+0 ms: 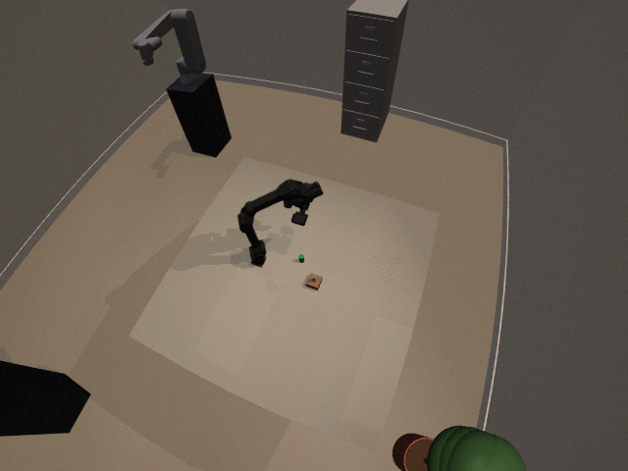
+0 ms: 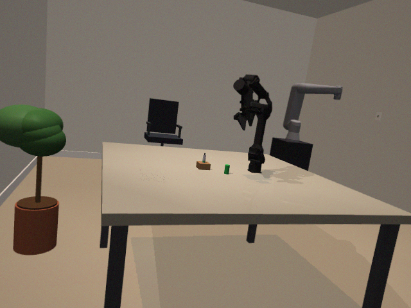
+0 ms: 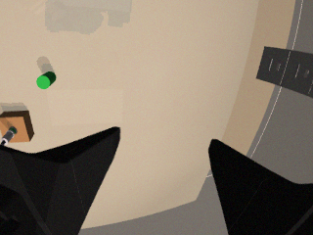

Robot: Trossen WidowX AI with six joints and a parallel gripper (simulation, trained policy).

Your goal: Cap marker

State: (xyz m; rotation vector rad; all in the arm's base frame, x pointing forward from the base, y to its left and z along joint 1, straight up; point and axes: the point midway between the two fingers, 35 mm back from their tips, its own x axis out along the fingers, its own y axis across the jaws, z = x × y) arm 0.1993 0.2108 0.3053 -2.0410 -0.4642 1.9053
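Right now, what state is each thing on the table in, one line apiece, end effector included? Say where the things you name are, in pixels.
Cap [image 1: 301,258] [image 2: 227,169] [image 3: 44,81]: upright on the table, off the marker.
Marker [image 1: 314,278] [image 2: 203,158] [image 3: 9,135]: upright in the holder block, uncapped.
Holder block [image 1: 314,282] [image 2: 203,165] [image 3: 22,126]: flat on the table, holding the marker.
End effector [image 2: 246,127] [image 3: 165,139]: open, raised above the table, nothing between its fingers.

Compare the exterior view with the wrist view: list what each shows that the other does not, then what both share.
Exterior only: the office chair, the potted plant, the grey arm on its black pedestal, and the table's legs.

Wrist only: the filing cabinet.

Both: the green cap standing on the table, the marker upright in the orange-brown holder block, and the open gripper.
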